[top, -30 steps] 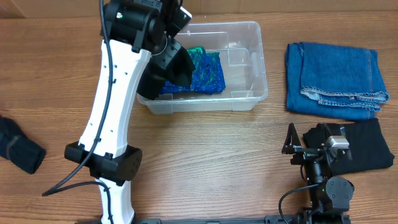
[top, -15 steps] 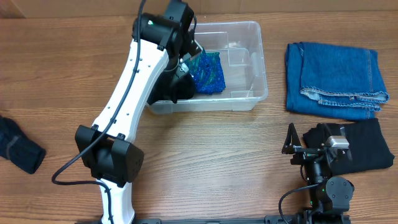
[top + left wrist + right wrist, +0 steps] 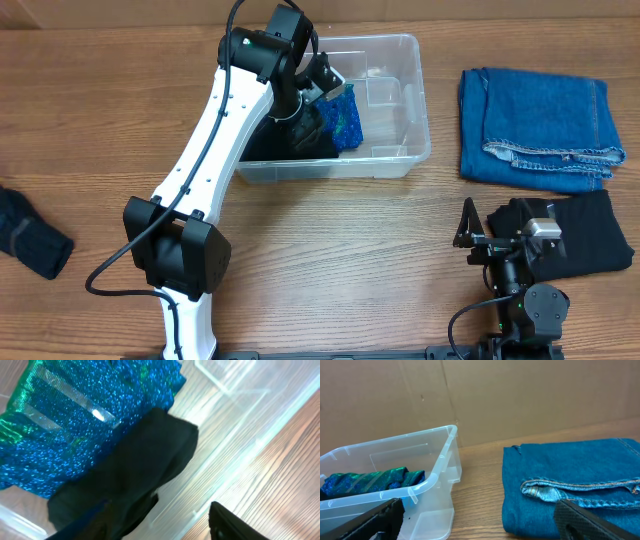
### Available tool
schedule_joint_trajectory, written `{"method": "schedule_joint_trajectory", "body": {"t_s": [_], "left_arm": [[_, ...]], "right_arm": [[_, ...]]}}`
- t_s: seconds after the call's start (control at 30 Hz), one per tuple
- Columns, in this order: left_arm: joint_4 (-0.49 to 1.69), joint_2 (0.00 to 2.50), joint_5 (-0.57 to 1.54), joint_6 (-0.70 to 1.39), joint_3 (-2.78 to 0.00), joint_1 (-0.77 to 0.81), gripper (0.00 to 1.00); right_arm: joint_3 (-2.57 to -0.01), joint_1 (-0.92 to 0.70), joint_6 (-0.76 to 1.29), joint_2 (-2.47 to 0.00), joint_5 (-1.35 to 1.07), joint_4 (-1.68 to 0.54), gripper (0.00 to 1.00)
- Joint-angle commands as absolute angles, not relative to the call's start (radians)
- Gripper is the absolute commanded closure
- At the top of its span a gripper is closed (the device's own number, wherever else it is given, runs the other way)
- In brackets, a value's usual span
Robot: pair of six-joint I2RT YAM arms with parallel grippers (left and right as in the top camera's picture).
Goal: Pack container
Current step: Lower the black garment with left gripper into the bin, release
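Note:
The clear container [image 3: 421, 108] stands at the back middle of the table. Inside it a sparkly blue-green cloth [image 3: 347, 116] lies beside a black cloth [image 3: 290, 147]. My left gripper [image 3: 322, 98] reaches down into the bin. In the left wrist view its jaws [image 3: 160, 511] stand apart over the bin floor [image 3: 240, 420], the black cloth [image 3: 135, 467] lying against the left finger and partly over the blue-green cloth [image 3: 70, 425]. My right gripper [image 3: 480, 530] rests open at the front right, holding nothing, facing the container [image 3: 437, 457].
Folded blue jeans [image 3: 540, 128] lie at the back right, also in the right wrist view [image 3: 575, 485]. A black garment [image 3: 590, 245] lies beside my right arm. A dark cloth [image 3: 30, 240] sits at the left edge.
My left arm has swung down into the bin with the black cloth, and its jaws have parted. The black cloth now lies in the bin. The right arm has not moved.

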State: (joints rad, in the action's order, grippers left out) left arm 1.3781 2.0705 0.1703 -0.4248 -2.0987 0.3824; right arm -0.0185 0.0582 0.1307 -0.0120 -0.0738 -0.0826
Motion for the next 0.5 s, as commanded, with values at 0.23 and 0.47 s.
{"method": "schedule_joint_trajectory", "body": {"t_s": [0.23, 0.47], "left_arm": [[1.372, 2.040, 0.023, -0.102, -2.047, 0.382, 0.96], [1.229, 2.040, -0.030, -0.044, -1.818, 0.368, 0.96]], "right_arm": [[-0.008, 0.061, 0.123, -0.004, -0.069, -0.077, 0.00], [-0.008, 0.061, 0.123, -0.004, -0.069, -0.077, 0.00]]}}
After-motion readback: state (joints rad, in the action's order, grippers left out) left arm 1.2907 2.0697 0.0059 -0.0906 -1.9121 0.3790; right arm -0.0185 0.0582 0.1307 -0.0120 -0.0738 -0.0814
